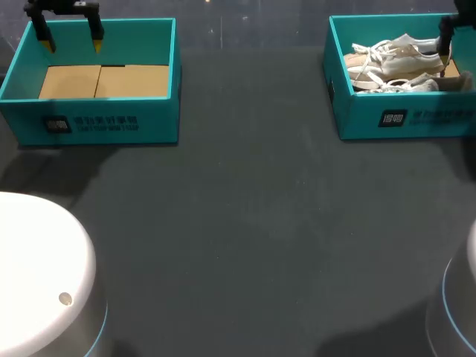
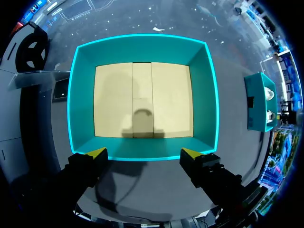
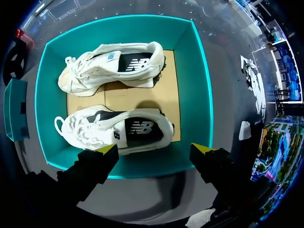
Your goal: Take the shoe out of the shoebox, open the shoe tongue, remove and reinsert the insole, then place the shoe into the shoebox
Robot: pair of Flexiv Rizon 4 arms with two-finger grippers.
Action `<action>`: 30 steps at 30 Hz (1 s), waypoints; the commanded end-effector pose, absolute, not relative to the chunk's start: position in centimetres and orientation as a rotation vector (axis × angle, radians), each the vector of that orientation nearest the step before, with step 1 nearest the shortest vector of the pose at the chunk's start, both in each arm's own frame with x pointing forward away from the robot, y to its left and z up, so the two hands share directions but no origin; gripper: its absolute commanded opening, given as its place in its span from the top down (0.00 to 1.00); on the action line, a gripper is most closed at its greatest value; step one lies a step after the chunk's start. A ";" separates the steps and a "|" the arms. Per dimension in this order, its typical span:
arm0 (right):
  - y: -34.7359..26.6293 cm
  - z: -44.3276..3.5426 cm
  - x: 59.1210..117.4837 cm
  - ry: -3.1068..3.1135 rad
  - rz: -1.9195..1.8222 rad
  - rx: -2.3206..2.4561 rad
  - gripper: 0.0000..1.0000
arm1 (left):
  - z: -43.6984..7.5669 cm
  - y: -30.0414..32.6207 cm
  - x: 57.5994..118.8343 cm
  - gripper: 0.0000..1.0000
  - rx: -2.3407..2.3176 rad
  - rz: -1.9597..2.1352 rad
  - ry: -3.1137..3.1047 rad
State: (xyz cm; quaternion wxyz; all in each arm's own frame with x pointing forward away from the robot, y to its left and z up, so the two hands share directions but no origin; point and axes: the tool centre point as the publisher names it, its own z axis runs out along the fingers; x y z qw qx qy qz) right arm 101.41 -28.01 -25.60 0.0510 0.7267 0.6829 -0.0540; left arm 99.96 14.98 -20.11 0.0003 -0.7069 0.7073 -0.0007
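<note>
Left gripper (image 1: 72,43) first: released, its yellow fingers (image 2: 97,153) spread wide with nothing between them. It hung above the empty shoebox (image 1: 89,119) at the table's eleven o'clock corner. In its wrist view the left gripper (image 2: 143,153) sat just over the near teal wall of the empty shoebox (image 2: 142,47). Ahead of it lay only the bare cardboard floor (image 2: 142,99), with a shadow across it.

Over to the right gripper (image 3: 155,148): also released, fingers apart and gripping nothing. It was poised above the near wall of the full shoebox (image 3: 194,85).

Just ahead of those fingers lay the nearer shoe (image 3: 118,129), white, upright on its sole. Beyond it, towards the far wall, lay the farther shoe (image 3: 114,66), also upright, the two close together but not touching.

From the head view the right gripper (image 1: 446,37) showed at one o'clock, dark against the box's far right corner. The full shoebox (image 1: 405,117) held the nearer shoe (image 1: 398,83) and the farther shoe (image 1: 394,50), both toes pointing to nine o'clock. The two boxes stood well apart, with dark table (image 1: 245,223) between them.
</note>
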 end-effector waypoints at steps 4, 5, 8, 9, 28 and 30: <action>-28.7 -27.5 101.8 2.074 -0.175 2.221 0.00 | -20.1 15.0 100.0 0.00 -2.221 -0.001 2.221; -28.8 -27.7 101.7 2.072 -0.176 2.227 0.00 | -20.1 15.0 100.0 0.00 -2.221 -0.001 2.221; -29.2 -28.3 101.6 2.067 -0.182 2.235 0.00 | -20.1 15.0 100.0 0.00 -2.221 -0.001 2.221; -29.5 -28.7 101.5 2.059 -0.183 2.240 0.00 | -20.1 15.0 100.0 0.00 -2.221 -0.001 2.221; -31.9 -32.4 101.9 2.009 -0.190 2.315 0.00 | -20.1 15.0 100.0 0.00 -2.221 -0.001 2.221; -32.1 -32.7 101.8 2.004 -0.191 2.332 0.00 | -20.1 15.0 100.0 0.00 -2.221 -0.001 2.221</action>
